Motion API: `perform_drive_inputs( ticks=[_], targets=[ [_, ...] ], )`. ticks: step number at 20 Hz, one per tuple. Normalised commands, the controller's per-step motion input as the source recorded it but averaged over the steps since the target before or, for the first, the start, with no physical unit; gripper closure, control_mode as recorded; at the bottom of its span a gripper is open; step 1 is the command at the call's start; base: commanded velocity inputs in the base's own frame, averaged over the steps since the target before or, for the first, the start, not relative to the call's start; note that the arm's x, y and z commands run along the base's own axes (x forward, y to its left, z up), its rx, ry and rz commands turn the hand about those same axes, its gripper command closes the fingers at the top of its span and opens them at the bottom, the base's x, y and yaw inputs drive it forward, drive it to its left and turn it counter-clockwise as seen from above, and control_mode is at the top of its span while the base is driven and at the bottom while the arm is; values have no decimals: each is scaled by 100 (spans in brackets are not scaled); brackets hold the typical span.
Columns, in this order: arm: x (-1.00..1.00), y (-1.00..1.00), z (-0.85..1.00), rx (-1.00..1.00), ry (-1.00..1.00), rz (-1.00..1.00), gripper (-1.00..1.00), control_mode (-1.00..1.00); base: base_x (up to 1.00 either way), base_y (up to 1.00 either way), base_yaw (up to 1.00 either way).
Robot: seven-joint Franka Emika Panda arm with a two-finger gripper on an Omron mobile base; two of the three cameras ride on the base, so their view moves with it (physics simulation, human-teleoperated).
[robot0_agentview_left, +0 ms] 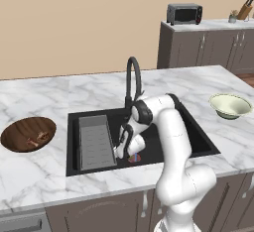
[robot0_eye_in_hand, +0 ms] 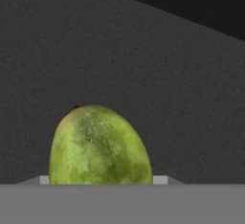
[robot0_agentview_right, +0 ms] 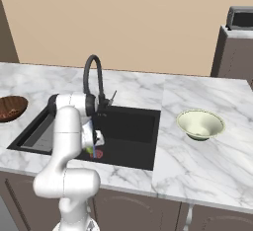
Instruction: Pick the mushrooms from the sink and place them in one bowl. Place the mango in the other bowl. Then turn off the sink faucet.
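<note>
Down in the black sink (robot0_agentview_left: 198, 142) hangs my gripper (robot0_agentview_left: 130, 152), reaching low over the basin floor near the red drain (robot0_agentview_left: 135, 157). Right in front of my fingers, in the hand view, sits the green mango (robot0_eye_in_hand: 98, 146) on the dark basin floor, framed at its base by two pale finger parts, one on each side. Whether my fingers are pinching it or merely bracketing it, I cannot tell. Left of the sink the dark wooden bowl (robot0_agentview_left: 28, 134) holds small brown mushrooms (robot0_agentview_left: 40, 138); the pale cream-green bowl (robot0_agentview_left: 230, 106) stands on the marble counter (robot0_agentview_left: 49, 97) to the right. Behind the basin rises the black gooseneck faucet (robot0_agentview_left: 133, 80).
</note>
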Motion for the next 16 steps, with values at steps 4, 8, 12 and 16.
perform_drive_inputs(
  ticks=[4, 8, 12, 16],
  targets=[
    [0, -100, -40, 16, -5, 0, 100, -100, 0, 0, 0],
    [0, -100, -39, 15, -7, 0, 100, -100, 0, 0, 0],
    [0, -100, -37, 14, -7, 0, 100, -100, 0, 0, 0],
    [0, -98, -22, 13, -9, 0, 100, -100, 0, 0, 0]
  ],
)
